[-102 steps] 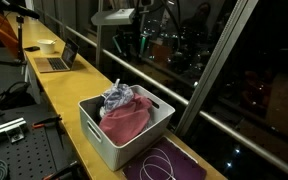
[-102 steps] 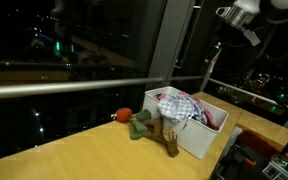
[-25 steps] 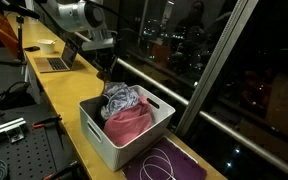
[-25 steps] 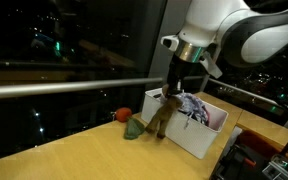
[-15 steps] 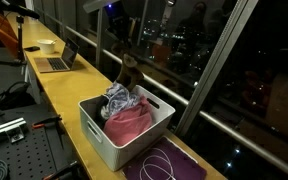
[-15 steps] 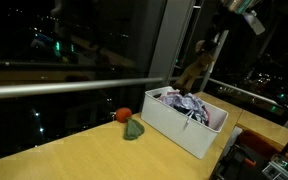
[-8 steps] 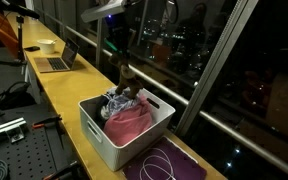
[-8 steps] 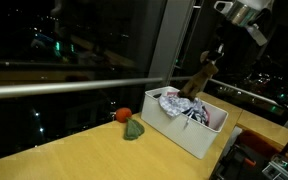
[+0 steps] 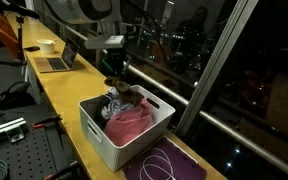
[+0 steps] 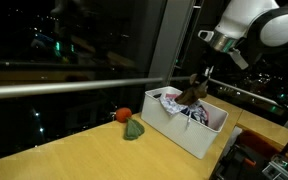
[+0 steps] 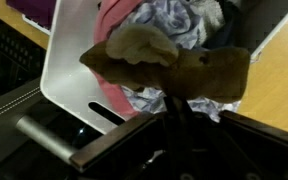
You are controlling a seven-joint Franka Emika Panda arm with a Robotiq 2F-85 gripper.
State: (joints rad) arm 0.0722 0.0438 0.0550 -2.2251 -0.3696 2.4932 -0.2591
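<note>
In an exterior view the gripper (image 9: 115,74) comes in from above w/ jaws clamped on a brown plush toy (image 9: 121,91). Toy hangs directly under the jaws, over the far end of the white bin (image 9: 96,134) and just above the patterned cloth (image 9: 115,104). Can't tell if toy and cloth touch. Pink cloth (image 9: 130,122) fills the nearer part of the bin. Purple mat (image 9: 174,165) w/ a looped cable lies just beside the bin. Laptop (image 9: 56,62) and bowl (image 9: 47,45) sit close together, further along the table (image 9: 59,95).

In an exterior view w/ the window behind, the gripper (image 10: 205,74) is above the white bin (image 10: 184,136). The toy (image 10: 192,94) dangles at approx rim level, inside the bin's outline, not past its wall. Orange ball (image 10: 123,115) and green item (image 10: 134,129) rest on the table near the bin's end wall, apart from the toy.

Wrist view: the toy (image 11: 174,65) fills the centre, pinched at its lower edge where the dark fingers meet it. Its long axis runs side to side, crosswise to the jaws. Behind it are the white bin's rim (image 11: 69,70) plus the pink and patterned cloths, so the bin interior lies straight beyond the toy.
</note>
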